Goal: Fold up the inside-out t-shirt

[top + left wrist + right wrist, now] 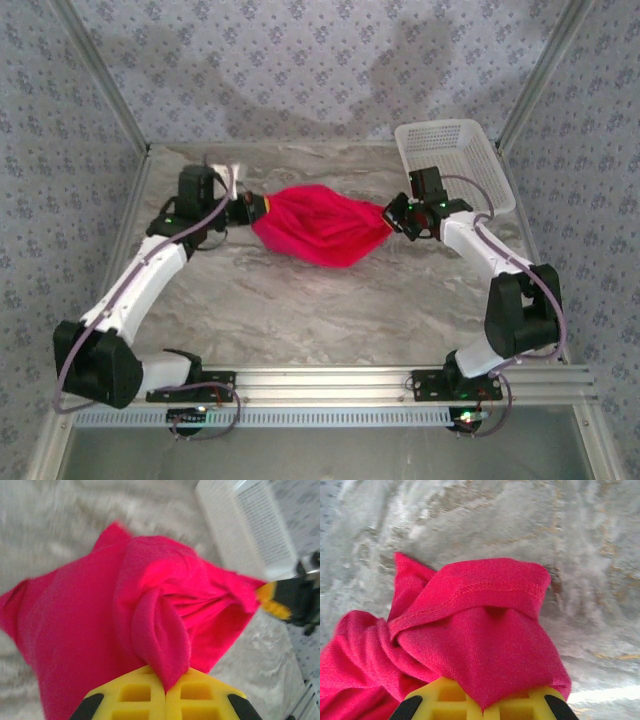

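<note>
Across table centre: inside-out t-shirt spans between both grippers.
At 9 o'clock on the marbled table, the left gripper has its yellow fingers pinched tight on one end of the bunched red cloth. At 3 o'clock the right gripper is clamped on the opposite end. The white lattice basket stands at 2 o'clock, just beyond the right gripper, with the shirt wholly outside it.
</note>
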Robot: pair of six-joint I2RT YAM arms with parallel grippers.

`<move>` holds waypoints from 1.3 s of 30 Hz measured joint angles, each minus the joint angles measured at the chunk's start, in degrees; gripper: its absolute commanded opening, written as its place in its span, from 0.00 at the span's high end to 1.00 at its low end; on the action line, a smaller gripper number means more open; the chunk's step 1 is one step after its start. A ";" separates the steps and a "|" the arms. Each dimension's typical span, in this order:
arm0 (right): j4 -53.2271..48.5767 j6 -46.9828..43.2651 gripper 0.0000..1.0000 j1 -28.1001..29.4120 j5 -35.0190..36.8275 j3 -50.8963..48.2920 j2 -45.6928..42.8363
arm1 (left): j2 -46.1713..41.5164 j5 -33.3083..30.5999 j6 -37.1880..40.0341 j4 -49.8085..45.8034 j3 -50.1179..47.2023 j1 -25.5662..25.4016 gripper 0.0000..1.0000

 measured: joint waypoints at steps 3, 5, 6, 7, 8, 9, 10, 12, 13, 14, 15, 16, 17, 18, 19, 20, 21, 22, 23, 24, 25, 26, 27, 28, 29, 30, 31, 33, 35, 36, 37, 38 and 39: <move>-1.46 -1.95 0.46 1.62 2.38 0.00 -0.02 | 1.64 1.05 -1.20 0.61 -1.88 -0.22 1.00; -2.14 -4.11 0.38 4.68 4.55 0.68 -0.02 | 2.03 1.49 -1.42 1.81 -1.46 -0.50 1.00; -2.27 -5.81 0.37 6.99 5.70 1.29 -0.02 | 2.10 1.75 -1.44 2.14 -0.98 -0.70 1.00; -2.34 -7.37 0.37 9.05 6.58 1.99 -0.02 | 2.10 2.01 -1.42 2.36 -0.46 -0.81 1.00; -2.49 -9.40 0.37 11.74 7.67 3.15 0.04 | 2.10 2.40 -1.44 2.67 0.17 -0.87 1.00; -2.82 -11.56 0.37 14.19 8.41 4.68 0.26 | 2.10 2.58 -1.42 2.86 0.81 -1.09 1.00; -2.73 -13.14 0.38 16.00 8.79 5.97 0.52 | 2.10 2.71 -1.42 3.08 1.20 -1.16 1.00; -1.81 -17.16 0.40 19.37 8.98 9.33 2.12 | 2.08 2.89 -1.42 3.17 1.70 -1.16 1.00; -0.96 -18.56 0.40 20.17 8.98 10.38 3.02 | 2.08 2.86 -1.40 3.15 1.75 -1.16 1.00; 0.20 -20.35 0.40 20.87 8.72 11.56 4.48 | 2.08 2.86 -1.40 3.06 1.75 -1.16 1.00; 1.14 -22.10 0.40 21.27 8.22 12.74 6.43 | 2.08 2.86 -1.33 2.93 1.75 -1.16 1.00; 2.01 -23.32 0.40 21.42 7.67 13.81 8.28 | 2.05 2.84 -1.27 2.89 1.75 -1.16 1.00; 2.82 -24.46 0.39 21.51 7.21 15.06 10.67 | 1.95 2.78 -1.20 2.67 1.79 -1.14 1.00; 3.26 -25.53 0.39 21.51 6.56 16.70 13.73 | 1.73 2.64 -1.18 2.27 1.79 -1.14 1.00; 3.65 -26.34 0.39 21.51 6.16 18.25 16.52 | 1.51 2.62 -1.14 1.95 1.81 -1.14 1.00; 3.78 -26.99 0.38 21.51 5.75 19.91 19.47 | 1.18 2.62 -0.92 1.40 1.81 -1.03 1.00; 3.91 -27.61 0.38 21.49 5.46 21.64 22.64 | 0.79 2.49 -0.76 0.96 1.81 -1.01 1.00; 4.00 -28.00 0.41 21.46 5.31 22.86 24.92 | 0.46 2.45 -0.74 0.68 1.81 -0.90 1.00; 3.93 -28.39 0.48 21.38 5.25 24.13 27.32 | 0.04 2.43 -0.63 0.31 1.81 -0.70 1.00; 3.69 -29.09 0.60 21.40 5.31 25.42 29.38 | -0.46 2.36 -0.57 -0.22 1.81 -0.39 1.00; 3.43 -29.11 0.72 21.40 5.40 26.36 30.69 | -0.85 2.21 -0.52 -0.55 1.81 -0.15 1.00; 3.10 -29.57 0.87 21.38 5.75 27.23 31.74 | -1.29 2.19 -0.35 -0.83 1.79 0.20 1.00; 2.86 -29.59 0.98 21.33 6.08 27.56 32.06 | -1.79 2.01 -0.13 -1.18 1.79 0.55 1.00; 2.38 -29.81 1.00 21.27 6.49 27.67 32.00 | -2.25 1.99 0.11 -1.60 1.79 0.90 1.00; 1.86 -29.88 1.00 21.20 6.71 27.82 31.67 | -2.54 1.88 0.28 -1.86 1.79 1.18 1.00; 1.25 -30.12 1.00 21.11 7.19 27.82 30.84 | -2.73 1.81 0.57 -2.12 1.79 1.53 1.00; 0.35 -30.34 1.00 21.05 7.48 27.82 29.83 | -2.78 1.75 0.81 -2.29 1.79 1.84 1.00; -1.81 -30.49 1.00 20.85 7.93 27.78 26.77 | -2.75 1.31 1.55 -2.73 1.79 2.51 1.00; -4.04 -30.47 1.00 20.55 7.82 27.74 22.27 | -2.75 1.09 2.29 -3.08 1.81 3.08 1.00; -5.27 -30.45 1.00 20.28 7.54 27.69 19.37 | -2.71 0.92 2.73 -3.23 1.92 3.23 1.00; -6.40 -30.27 1.00 19.93 6.93 27.71 16.17 | -2.62 0.68 3.15 -3.67 2.36 3.50 1.00; -7.28 -30.03 1.00 19.63 6.32 27.71 13.57 | -2.49 0.44 3.39 -4.04 2.86 3.54 1.00; -8.33 -29.38 1.00 19.08 5.16 27.82 10.05 | -2.38 0.07 3.78 -4.42 3.61 3.78 1.00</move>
